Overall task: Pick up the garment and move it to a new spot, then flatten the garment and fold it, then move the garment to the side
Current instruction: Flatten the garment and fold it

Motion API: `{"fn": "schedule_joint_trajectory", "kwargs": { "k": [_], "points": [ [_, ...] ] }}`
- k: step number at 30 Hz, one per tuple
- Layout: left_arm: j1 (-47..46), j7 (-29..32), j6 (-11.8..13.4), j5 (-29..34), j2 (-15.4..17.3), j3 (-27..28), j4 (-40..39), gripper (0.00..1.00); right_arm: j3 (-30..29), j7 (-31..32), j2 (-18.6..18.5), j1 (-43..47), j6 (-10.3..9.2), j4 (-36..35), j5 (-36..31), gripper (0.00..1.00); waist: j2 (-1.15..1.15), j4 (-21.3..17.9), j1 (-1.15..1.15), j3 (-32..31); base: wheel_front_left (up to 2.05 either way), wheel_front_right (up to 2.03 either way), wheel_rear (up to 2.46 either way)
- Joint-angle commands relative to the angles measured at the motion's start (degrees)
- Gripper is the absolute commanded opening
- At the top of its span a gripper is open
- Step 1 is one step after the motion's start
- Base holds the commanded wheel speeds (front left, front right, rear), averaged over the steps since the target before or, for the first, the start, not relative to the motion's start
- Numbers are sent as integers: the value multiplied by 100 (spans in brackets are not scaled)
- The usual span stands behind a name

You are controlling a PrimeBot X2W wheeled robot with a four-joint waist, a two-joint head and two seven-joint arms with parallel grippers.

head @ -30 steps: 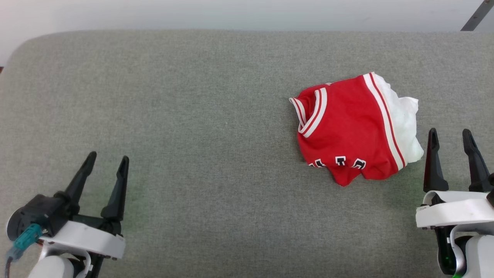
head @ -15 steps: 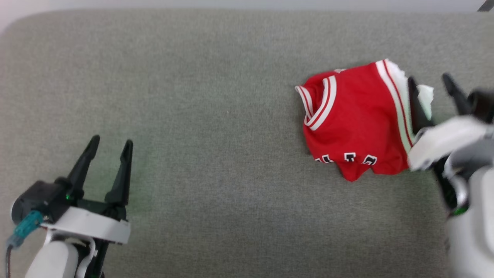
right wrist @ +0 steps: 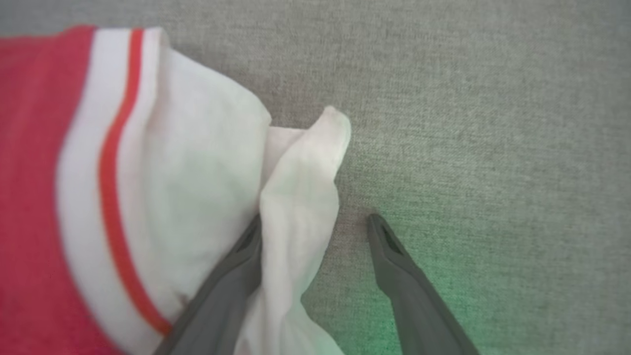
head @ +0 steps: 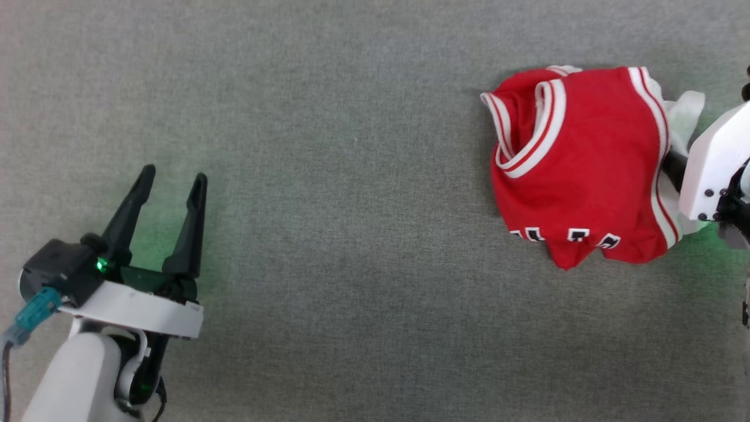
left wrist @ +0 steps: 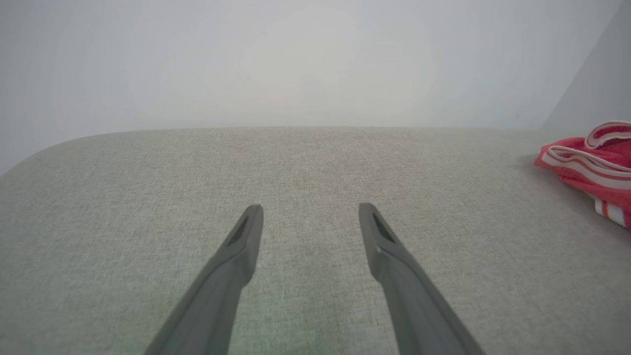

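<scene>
**One jersey, two open grippers, lettering cut off by a fold**

Black letters edged in white run along the near fold of the garment (head: 580, 170). Only about four fragments show, too cropped to read. There is one garment, a red shirt with a red-and-white striped collar and a white sleeve. It lies crumpled on the right part of the grey fabric surface (head: 351, 117).

There are two grippers. The right gripper (right wrist: 315, 219) stands at the garment's right edge with its jaws wide apart and not yet closed. A fold of the white sleeve (right wrist: 296, 197) lies between the fingers, against one of them; the other is over bare fabric. The left gripper (head: 175, 173) is spread just as wide and holds nothing. It sits over the left part of the surface, well apart from the garment.
</scene>
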Motion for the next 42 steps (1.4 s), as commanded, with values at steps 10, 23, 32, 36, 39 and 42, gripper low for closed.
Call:
{"fn": "schedule_joint_trajectory", "kwargs": {
  "k": [10,23,32,36,39,42],
  "points": [
    [-54,2,12,-89,-28,20,47,100,-152,-93,85,354,-5,-805,-38,0,0,-29,0,162,0,0,0],
    [-98,2,11,-135,70,-106,-84,100,-1676,-434,-220,650,-4,-1652,-602,0,0,-192,0,95,0,0,0],
    [-219,2,11,-171,117,-244,-66,100,-2762,-1508,-70,545,-4,-719,-1791,0,0,-35,0,147,0,0,0],
    [-255,2,11,-194,184,-328,0,100,-2960,-1986,100,424,-4,-317,-1993,0,0,-32,0,126,0,0,0],
    [-333,2,11,-285,281,-422,8,100,-3030,-2398,257,355,-4,-124,-2094,100,0,-93,0,87,0,0,0],
    [-478,2,11,-401,510,-588,-36,100,-3054,-2809,295,300,-4,-66,-2062,100,0,-203,0,35,0,0,0]
  ]
}}
